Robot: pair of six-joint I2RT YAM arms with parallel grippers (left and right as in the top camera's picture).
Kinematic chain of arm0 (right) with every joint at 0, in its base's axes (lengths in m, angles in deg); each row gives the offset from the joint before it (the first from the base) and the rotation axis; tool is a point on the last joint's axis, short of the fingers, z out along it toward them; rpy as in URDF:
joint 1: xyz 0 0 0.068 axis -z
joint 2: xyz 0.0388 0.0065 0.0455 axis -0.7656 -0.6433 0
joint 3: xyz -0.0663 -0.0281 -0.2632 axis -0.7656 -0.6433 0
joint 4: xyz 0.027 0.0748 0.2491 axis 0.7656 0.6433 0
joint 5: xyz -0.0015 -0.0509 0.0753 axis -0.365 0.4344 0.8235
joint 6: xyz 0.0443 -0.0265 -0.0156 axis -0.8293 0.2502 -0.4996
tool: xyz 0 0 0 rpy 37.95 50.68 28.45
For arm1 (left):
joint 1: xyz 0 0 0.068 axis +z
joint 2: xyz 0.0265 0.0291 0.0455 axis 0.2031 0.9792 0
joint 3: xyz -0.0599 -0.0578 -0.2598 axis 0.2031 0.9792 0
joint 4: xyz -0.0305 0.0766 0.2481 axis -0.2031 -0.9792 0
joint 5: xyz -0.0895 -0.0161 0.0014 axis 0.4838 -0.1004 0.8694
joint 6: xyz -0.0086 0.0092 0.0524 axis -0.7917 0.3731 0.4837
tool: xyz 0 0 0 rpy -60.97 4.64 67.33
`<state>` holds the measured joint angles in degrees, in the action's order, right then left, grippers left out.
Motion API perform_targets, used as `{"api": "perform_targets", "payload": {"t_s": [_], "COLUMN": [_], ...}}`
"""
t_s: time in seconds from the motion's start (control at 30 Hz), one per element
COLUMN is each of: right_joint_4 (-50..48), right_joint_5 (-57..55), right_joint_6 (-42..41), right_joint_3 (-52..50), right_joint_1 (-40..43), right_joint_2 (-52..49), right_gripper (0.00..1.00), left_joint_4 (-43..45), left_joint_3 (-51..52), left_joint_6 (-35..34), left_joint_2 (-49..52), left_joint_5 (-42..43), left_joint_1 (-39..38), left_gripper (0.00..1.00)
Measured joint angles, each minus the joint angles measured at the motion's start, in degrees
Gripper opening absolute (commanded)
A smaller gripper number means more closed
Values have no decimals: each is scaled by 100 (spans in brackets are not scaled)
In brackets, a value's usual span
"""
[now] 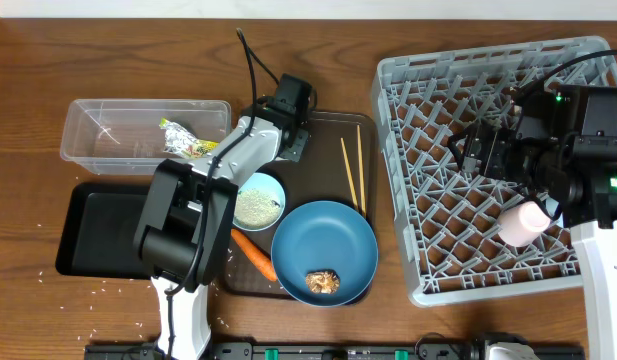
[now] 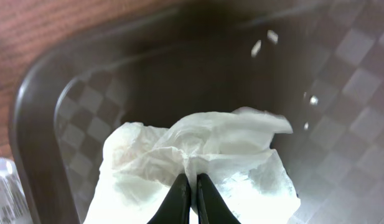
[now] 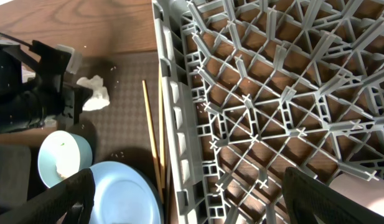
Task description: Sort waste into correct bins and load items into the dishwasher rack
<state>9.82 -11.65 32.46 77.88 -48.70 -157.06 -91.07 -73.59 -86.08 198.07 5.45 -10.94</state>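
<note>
Pinching a fold of the white wrapper (image 2: 198,146), the left gripper (image 2: 190,182) has its fingers pressed almost together, and the paper lies on the brown serving tray (image 2: 86,99) near one corner. Around it on the same tray we see the small light blue cup (image 1: 258,201) with something pale inside, the two chopsticks (image 1: 353,172) side by side, the carrot (image 1: 254,256), and the dark blue plate (image 1: 324,240) that carries the brown lump (image 1: 322,282). Further to the left, the clear tub (image 1: 98,125) holds a yellow-green wrapper (image 1: 188,140), the black tray (image 1: 88,225) seems to hold nothing, and some rice grains (image 1: 50,272) are scattered on the table beside it. Furthest away, the right gripper (image 1: 476,152) hangs over the grey rack (image 1: 398,75) with its fingers (image 3: 58,199) spread wide and holding nothing; the pink cup (image 1: 523,222) lies inside the rack. We judge the task to be at an early stage: one wrapper and one cup are placed, and nearly everything else is not yet sorted. We can see a light blue cup.
</note>
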Motion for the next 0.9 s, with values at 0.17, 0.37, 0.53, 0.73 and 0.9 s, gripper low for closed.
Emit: {"api": "perform_targets", "payload": {"t_s": [0.17, 0.37, 0.53, 0.73, 0.9], "right_joint_4": [-13, -20, -17, -20, -26], "right_joint_5": [0, 0, 0, 0, 0], "right_joint_6": [-2, 0, -2, 0, 0], "right_joint_3": [0, 0, 0, 0, 0], "right_joint_1": [0, 0, 0, 0, 0], "right_joint_2": [0, 0, 0, 0, 0], "right_gripper": [89, 90, 90, 90, 90], "left_joint_4": [-210, -234, -352, -680, -706], "left_joint_3": [2, 4, 4, 4, 4], "left_joint_6": [0, -33, -264, -389, -358], "left_joint_2": [-179, -1119, -1849, -2518, -2616], "left_joint_5": [0, -7, -365, -824, -935], "left_joint_1": [-109, -223, -203, 179, 918], "left_gripper": [6, 6, 6, 6, 6]}}
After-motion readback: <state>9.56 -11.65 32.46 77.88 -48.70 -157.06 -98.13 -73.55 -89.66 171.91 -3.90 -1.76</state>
